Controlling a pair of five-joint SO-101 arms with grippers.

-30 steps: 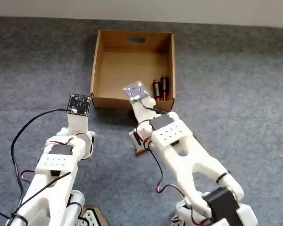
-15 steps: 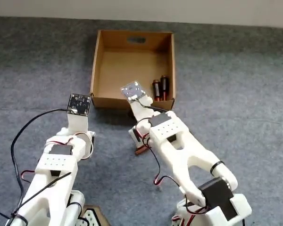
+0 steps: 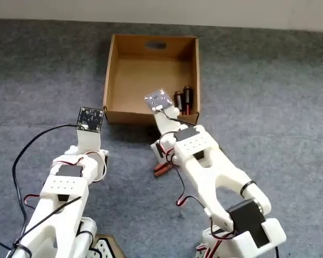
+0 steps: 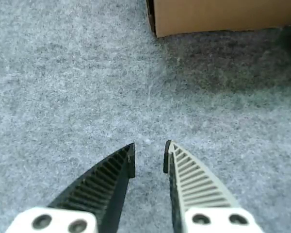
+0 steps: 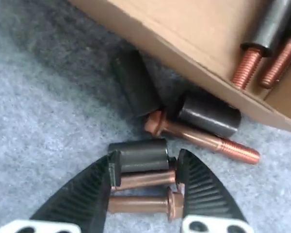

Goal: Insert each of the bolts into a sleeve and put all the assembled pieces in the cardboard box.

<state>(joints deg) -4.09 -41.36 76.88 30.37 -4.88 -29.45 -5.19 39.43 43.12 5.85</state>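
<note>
- Our right end effector (image 5: pixel 146 156) sits low over the grey carpeted tabletop (image 5: pixel 39 121) with its fingers about half open. They straddle a short dark grey cylindrical metal sleeve (image 5: pixel 138 155) and a copper-coloured flanged bolt (image 5: pixel 145 179) lying just beside it.
- A second copper bolt (image 5: pixel 140 204) lies parallel to the first, closer to the wrist, with its flanged head next to the right-hand finger.
- Just past the fingertips we see a third copper bolt (image 5: pixel 199 138) on the tabletop, and a second dark sleeve (image 5: pixel 208 114) touches its shank.
- A third dark sleeve (image 5: pixel 136 82) lies beside that bolt's head, near the front wall of the open brown cardboard box (image 5: pixel 184 43).
- Inside the box we see two assembled pieces (image 3: pixel 183 100), dark sleeves with copper threaded ends sticking out. They lie side by side against the wall on the right arm's side, close to the front corner.
- Our left end effector (image 4: pixel 149 148) has its fingers slightly parted with nothing between them. It is above bare tabletop, and a front corner of the box is well ahead of it.
- From above, the white left arm (image 3: pixel 70 183) stops short of the box's front corner. The white right arm (image 3: pixel 204 161) stretches up to the front wall, with the loose bolts at its side.
</note>
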